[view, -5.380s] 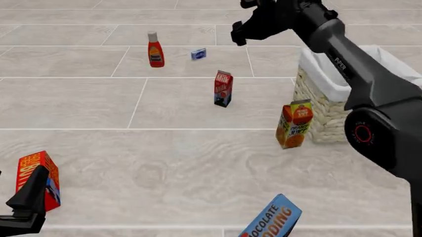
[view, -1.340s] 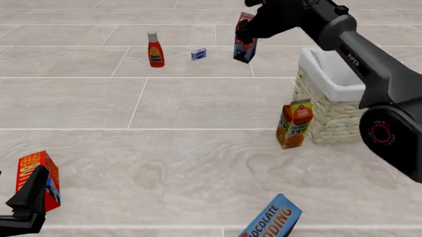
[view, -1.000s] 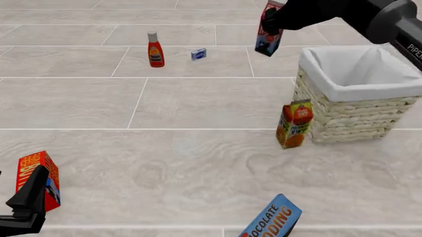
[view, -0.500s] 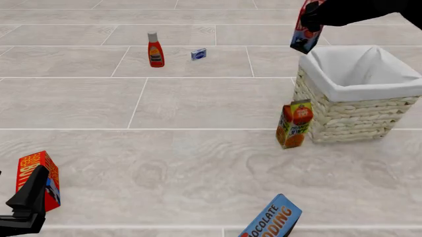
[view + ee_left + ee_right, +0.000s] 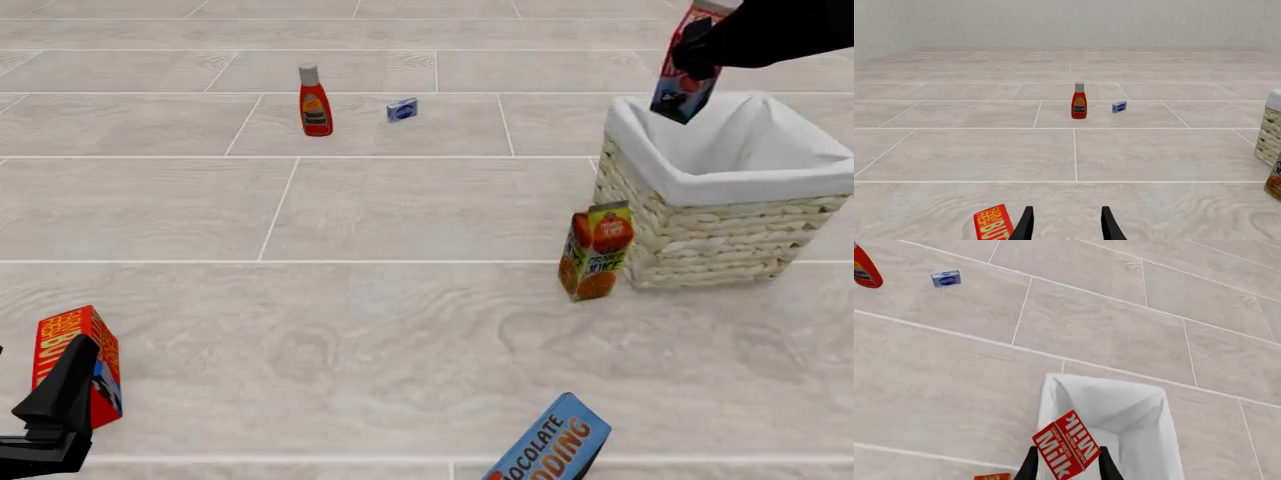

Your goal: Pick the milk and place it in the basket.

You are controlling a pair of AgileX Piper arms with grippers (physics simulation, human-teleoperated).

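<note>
The right gripper (image 5: 1064,465) holds the milk (image 5: 685,72) clamped between its fingers, tilted in the air above the left rim of the basket (image 5: 694,225) near the table's right edge. The left gripper (image 5: 1065,227) rests near the front-left corner, fingers apart and empty.

Milk (image 5: 1066,451) tilted between the right gripper (image 5: 1065,465) fingers, above the white-lined basket (image 5: 1147,440)

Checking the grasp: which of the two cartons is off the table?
The milk, red and blue, held by the right gripper above the basket. The orange juice carton stands beside the basket.
</note>
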